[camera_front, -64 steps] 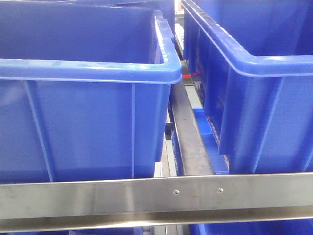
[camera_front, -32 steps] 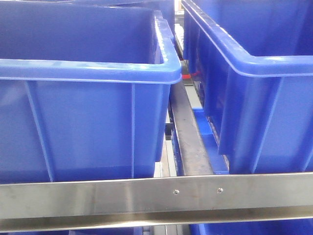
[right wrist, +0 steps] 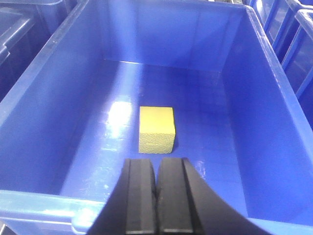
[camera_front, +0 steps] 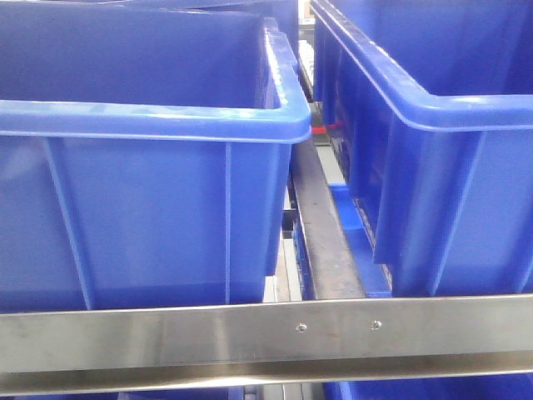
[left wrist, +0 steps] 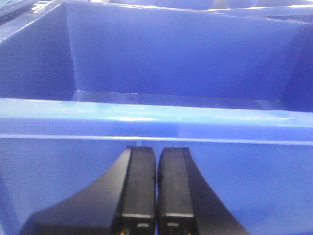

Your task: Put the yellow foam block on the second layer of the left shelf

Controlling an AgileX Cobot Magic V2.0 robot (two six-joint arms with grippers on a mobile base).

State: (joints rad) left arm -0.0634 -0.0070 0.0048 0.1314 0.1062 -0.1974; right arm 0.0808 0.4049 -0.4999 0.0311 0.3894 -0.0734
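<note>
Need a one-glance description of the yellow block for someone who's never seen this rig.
In the right wrist view, find the big blue bin that fills the picture. On its floor, near the middle and clear of every wall, sits the yellow foam block, just beyond the shut right pincer. It is the only thing in the bin, a bright yellow cube among all-blue plastic.

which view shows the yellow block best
The right wrist view. It looks down into a blue bin where the block sits alone on the floor, just beyond the shut right gripper. The front view and the left wrist view show only blue bins, no block.
</note>
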